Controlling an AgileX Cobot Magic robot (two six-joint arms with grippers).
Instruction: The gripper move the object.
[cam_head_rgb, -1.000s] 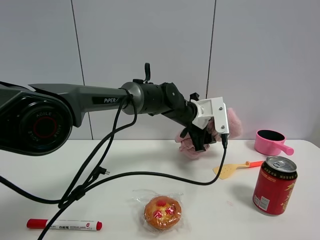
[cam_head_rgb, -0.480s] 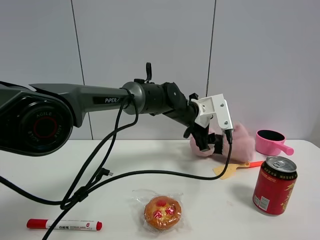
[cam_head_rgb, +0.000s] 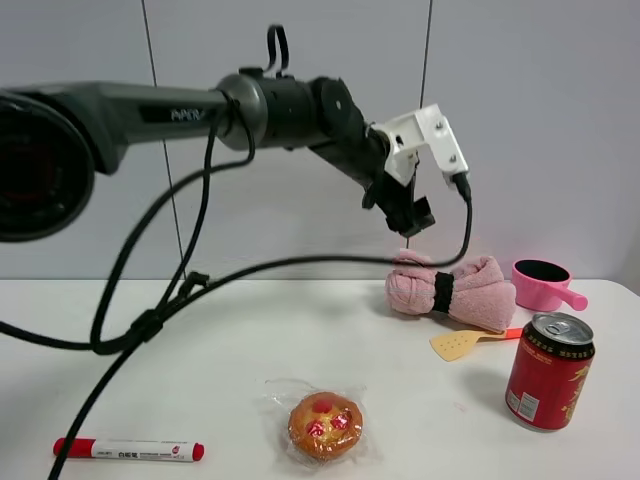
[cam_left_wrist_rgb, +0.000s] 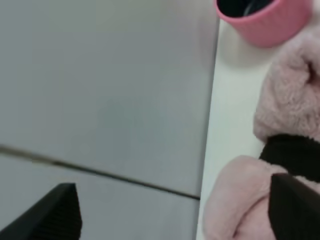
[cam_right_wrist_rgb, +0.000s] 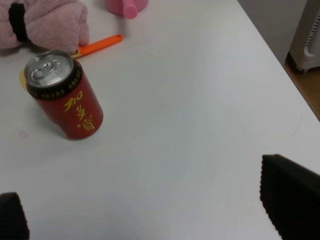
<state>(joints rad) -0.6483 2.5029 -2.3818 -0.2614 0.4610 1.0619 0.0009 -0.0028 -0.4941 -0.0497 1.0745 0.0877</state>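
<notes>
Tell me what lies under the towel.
The towel rests on the white table. The spatula lies by its front edge; anything tucked beneath is hidden.

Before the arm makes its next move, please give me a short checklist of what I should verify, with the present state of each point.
1. The left gripper is empty, jaws open: ok.
2. It hangs above the towel without touching it: ok.
3. The towel lies on the table, black band around its middle: ok.
4. The towel is apart from the pot: cannot tell, they lie very close.
5. The can stands upright, apart from the towel: ok.
6. The hanging cable is free of the towel: cannot tell.
</notes>
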